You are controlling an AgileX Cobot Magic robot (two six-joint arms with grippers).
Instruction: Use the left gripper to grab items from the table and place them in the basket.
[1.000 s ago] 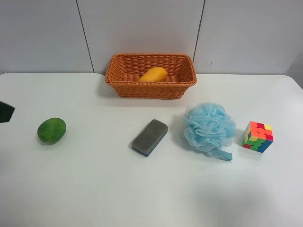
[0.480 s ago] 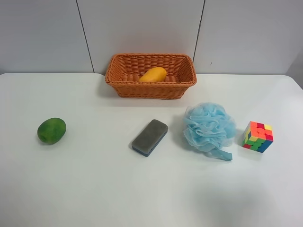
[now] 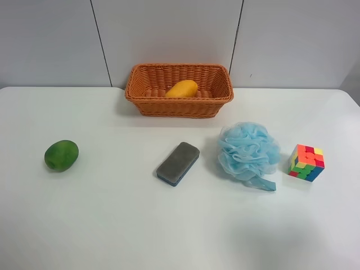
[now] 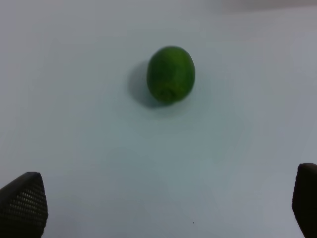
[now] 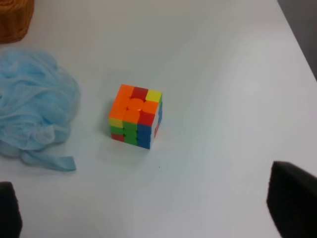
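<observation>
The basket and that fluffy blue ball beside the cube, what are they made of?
The basket looks like woven wicker or rattan, orange-brown and matte: its walls show a ribbed interlaced weave, though it could be plastic imitation. The blue ball seems to be gathered nylon mesh, a bath pouf: thin, ruffled, slightly translucent folds with a ribbon loop trailing out.

Pale grey panelled wall with dark vertical seams, evenly lit.

Exterior high: you get bright, even light; soft short shadows under the basket and bath pouf.
Left wrist: soft focus, bluish cast; green fruit shadow faint.
Right wrist: puzzle cube sharp.
</observation>
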